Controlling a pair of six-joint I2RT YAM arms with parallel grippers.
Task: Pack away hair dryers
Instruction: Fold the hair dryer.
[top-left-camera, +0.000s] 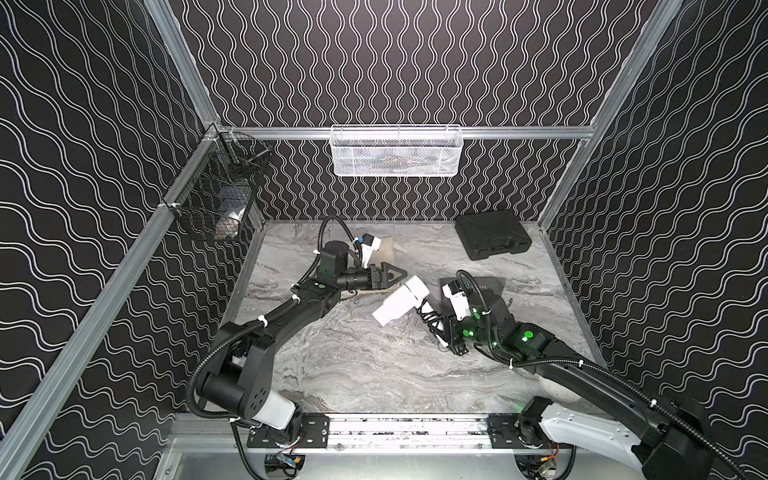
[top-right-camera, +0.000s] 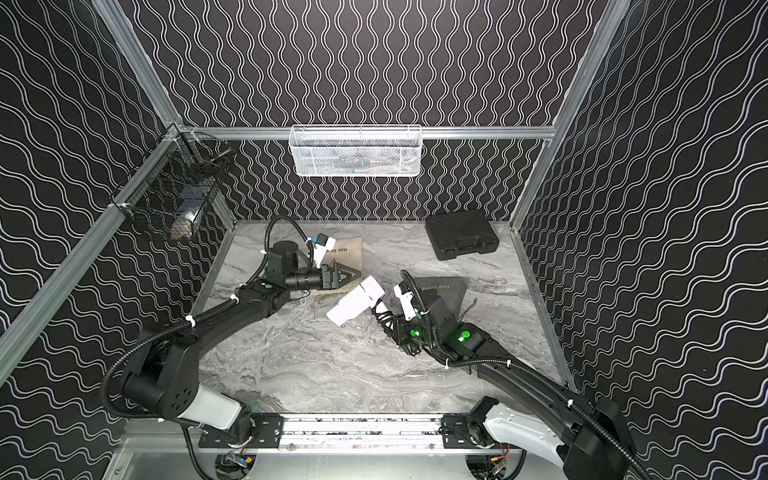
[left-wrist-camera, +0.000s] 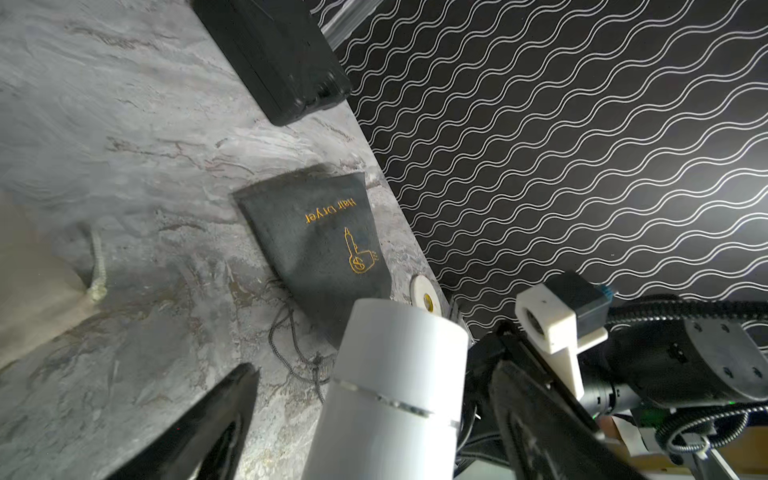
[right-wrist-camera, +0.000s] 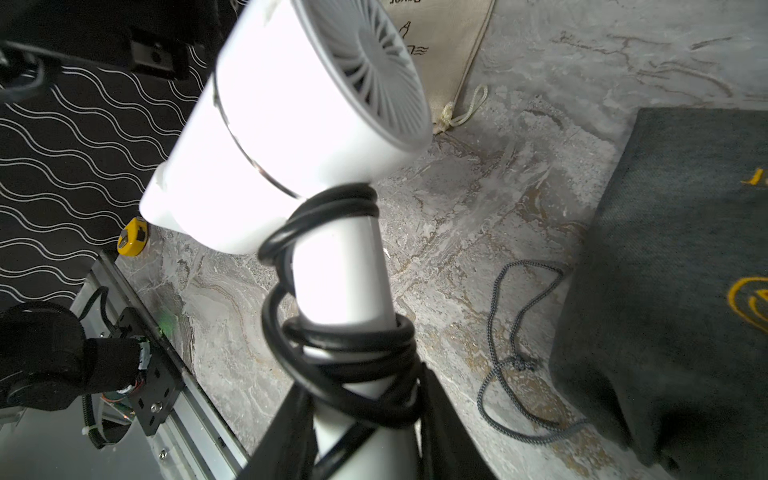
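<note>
black arms (top-left-camera: 286, 311) with white base shells (top-left-camera: 274, 409), ribbed black cables (top-left-camera: 192, 382) held by white zip ties (top-left-camera: 262, 319), green lights (top-left-camera: 528, 333), white wrist camera mounts (top-left-camera: 368, 249).

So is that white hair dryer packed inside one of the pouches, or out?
Out. The right fingers grip the white hair dryer by its cord-wound handle, beside the grey pouch and beige pouch, inside neither.

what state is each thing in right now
white dryer: held up, cord wound on
right gripper: shut on dryer's handle
left gripper: open, by dryer's barrel
grey pouch: flat on table, drawstring loose
beige pouch: flat on table
case: shut, on table
</note>
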